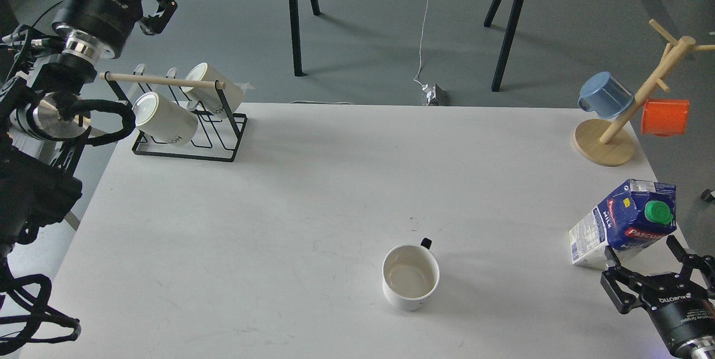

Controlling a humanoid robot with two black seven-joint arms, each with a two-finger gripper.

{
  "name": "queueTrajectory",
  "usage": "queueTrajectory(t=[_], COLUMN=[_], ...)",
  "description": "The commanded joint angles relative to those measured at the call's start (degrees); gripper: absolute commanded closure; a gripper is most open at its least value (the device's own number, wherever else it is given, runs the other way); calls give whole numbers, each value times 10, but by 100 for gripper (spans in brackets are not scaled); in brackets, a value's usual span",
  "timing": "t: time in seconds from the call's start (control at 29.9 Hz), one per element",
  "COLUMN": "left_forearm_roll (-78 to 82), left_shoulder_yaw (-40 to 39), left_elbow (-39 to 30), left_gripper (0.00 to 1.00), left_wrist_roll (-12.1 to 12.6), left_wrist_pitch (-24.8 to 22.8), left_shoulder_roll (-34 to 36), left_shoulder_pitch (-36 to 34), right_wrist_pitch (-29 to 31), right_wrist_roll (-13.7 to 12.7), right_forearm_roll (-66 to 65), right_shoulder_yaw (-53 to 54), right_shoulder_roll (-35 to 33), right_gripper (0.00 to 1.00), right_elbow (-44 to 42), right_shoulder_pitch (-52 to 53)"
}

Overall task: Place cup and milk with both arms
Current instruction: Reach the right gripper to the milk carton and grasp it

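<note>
The cup [410,277], a white mug with a small black handle and a cream inside, stands upright on the white table [313,180] near its front middle. The milk carton [624,223], blue and white with a green cap, stands at the table's right edge. My right gripper [648,267] is open, its fingers spread just in front of the carton's base, touching nothing. My left gripper [159,7] is held high at the far left, above a mug rack, far from the cup. Its fingers look parted and empty.
A black wire rack [184,124] with a wooden rod holds two lettered white mugs at the back left. A wooden mug tree [606,144] at the back right carries a blue cup [604,95] and an orange cup [665,116]. Black table legs stand behind.
</note>
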Motion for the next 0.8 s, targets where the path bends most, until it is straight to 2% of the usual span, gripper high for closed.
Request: queueTrajectory(t=[0.0, 0.3, 0.5, 0.64, 0.7, 0.77], left_forearm_roll=[0, 0, 1, 3, 3, 3], left_shoulder_yaw=[0, 0, 1, 1, 1, 1], left_elbow=[0, 0, 0, 0, 1, 1], left_gripper=[0, 0, 0, 0, 0, 0], left_wrist_roll=[0, 0, 1, 1, 1, 1], left_wrist_pitch=[-1, -2, -4, -4, -3, -3], left_shoulder_roll=[2, 1, 3, 2, 2, 1], left_shoulder_pitch=[0, 5, 5, 6, 6, 6], right_wrist_pitch=[0, 0, 0, 0, 0, 0], right_wrist_roll=[0, 1, 1, 1, 1, 1], right_forearm_roll=[0, -2, -2, -2, -2, -2], right_shoulder_yaw=[2, 0, 0, -2, -6, -7], right_shoulder_roll=[1, 2, 2, 4, 9, 10], right_gripper=[1, 2, 10, 28, 43, 47], right_elbow=[-7, -11, -21, -36, -42, -40], right_shoulder_pitch=[4, 34, 47, 58, 68, 70])
